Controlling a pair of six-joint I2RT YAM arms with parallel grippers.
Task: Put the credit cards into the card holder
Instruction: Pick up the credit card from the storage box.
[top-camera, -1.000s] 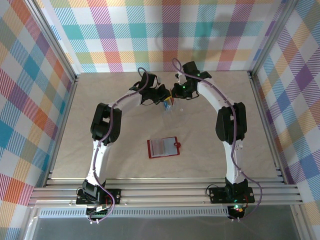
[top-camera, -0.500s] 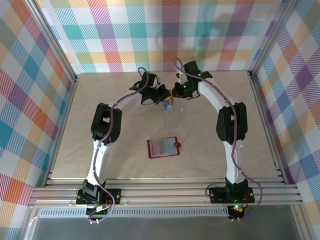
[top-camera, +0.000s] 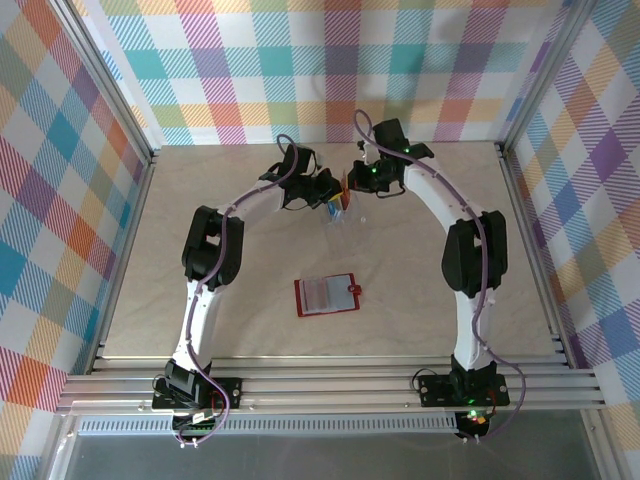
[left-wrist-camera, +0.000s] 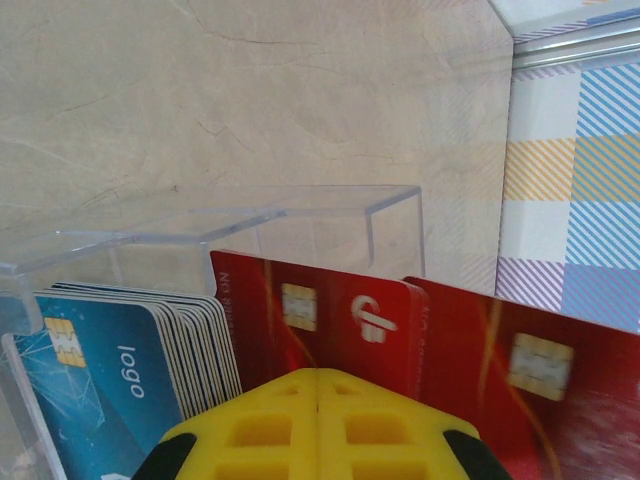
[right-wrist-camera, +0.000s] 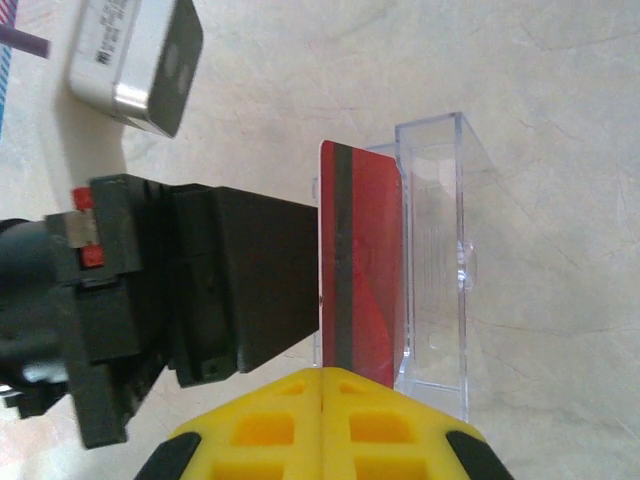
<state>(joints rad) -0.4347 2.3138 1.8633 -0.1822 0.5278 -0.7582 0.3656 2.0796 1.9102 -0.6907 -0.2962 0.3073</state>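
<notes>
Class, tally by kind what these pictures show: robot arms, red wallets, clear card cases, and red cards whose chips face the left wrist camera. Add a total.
Robot arms: 2
Red wallet: 1
Clear card case: 1
Red cards, chip showing: 2
Total: 6

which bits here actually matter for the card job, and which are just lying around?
Job:
red wallet, lying open
red cards
blue cards, stacked
clear case around the cards

Lying about:
plaid walls

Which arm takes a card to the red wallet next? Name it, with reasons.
Left: the right claw pinches a red card beside the clear case to pass to the left claw, which sits at the case.
</notes>
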